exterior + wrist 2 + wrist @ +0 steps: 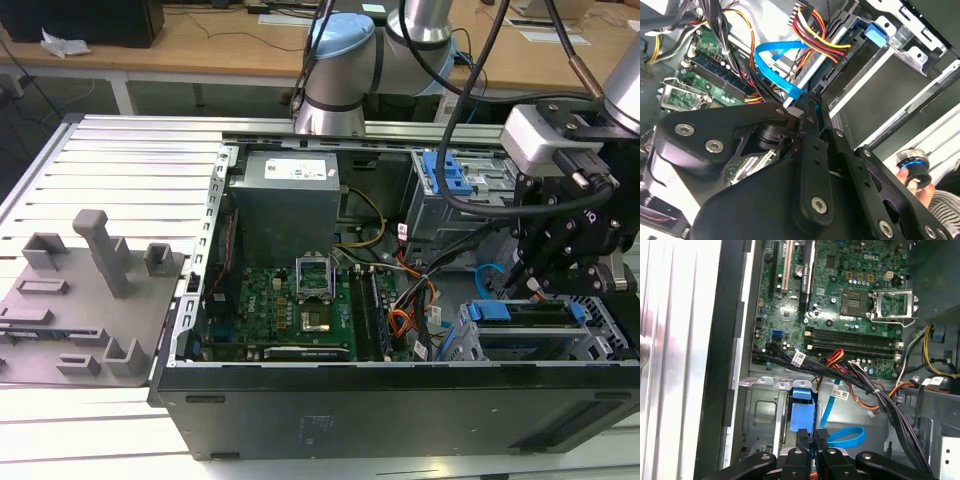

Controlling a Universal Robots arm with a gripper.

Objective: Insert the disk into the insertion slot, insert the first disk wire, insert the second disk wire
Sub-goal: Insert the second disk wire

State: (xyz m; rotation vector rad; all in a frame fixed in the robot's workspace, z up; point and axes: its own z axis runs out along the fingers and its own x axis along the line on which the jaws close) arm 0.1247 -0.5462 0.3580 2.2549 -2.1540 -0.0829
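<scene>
1. Disk (530, 312), a flat rectangular drive in a bright blue plastic carrier frame, sits in the insertion slot (600, 345), a low light grey sheet-metal cage with perforated sides, at the near corner of the open black computer case (400, 400) on the exterior view's right.
2. Its upper end runs across the exterior view, parallel to the case's near wall, the disk standing upright.
3. Black gripper (807, 107) is directly above the disk's end; the fingers (821, 436) are pressed close together, pinching the connector end of a flat blue data cable (772, 65).
4. A red-yellow-black power wire bundle (812, 30) ends in a black plug just beside the drive's end.
5. Green motherboard (290, 310) lies in the case floor; the case rests on a ribbed aluminium table (130, 170).
</scene>
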